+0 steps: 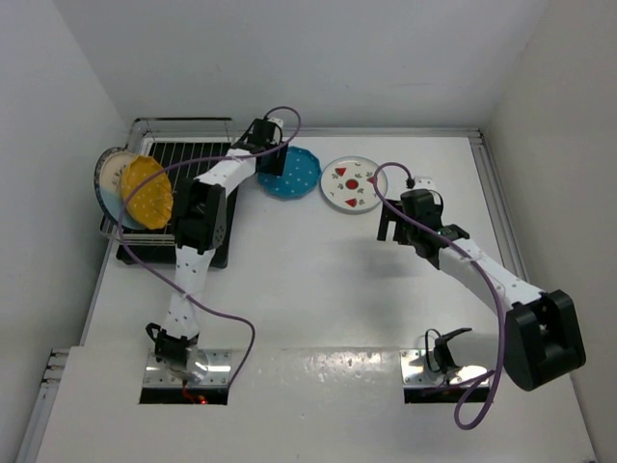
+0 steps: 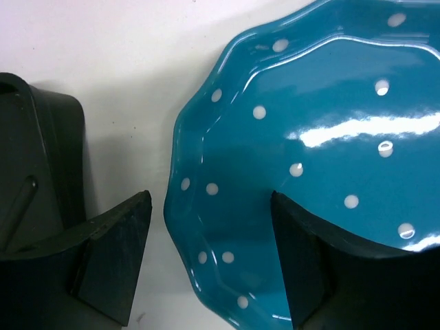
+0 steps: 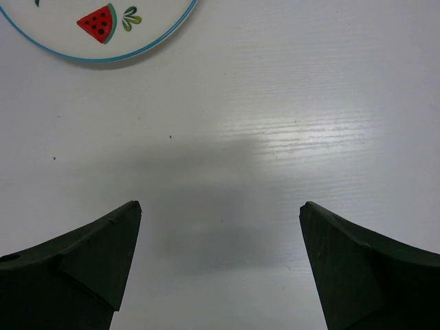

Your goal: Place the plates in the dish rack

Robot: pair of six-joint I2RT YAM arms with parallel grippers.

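Note:
The blue white-dotted plate [image 1: 292, 174] lies flat on the table right of the dish rack [image 1: 193, 154]. My left gripper [image 1: 273, 162] is open over the plate's left rim. In the left wrist view [image 2: 210, 199] one finger is over the table and the other over the plate [image 2: 309, 124]. The white plate with red fruit shapes [image 1: 353, 183] lies flat further right. My right gripper [image 1: 393, 230] is open and empty over bare table, below and right of that plate [image 3: 103, 27]. The yellow dotted plate [image 1: 147, 191] stands tilted at the rack's left end.
Two more plates stand behind the yellow one, a cream one [image 1: 111, 169] and one with a light-blue edge [image 1: 118, 207]. The rack's black drip tray [image 1: 220, 241] lies by the left arm. White walls close the table on the left, back and right.

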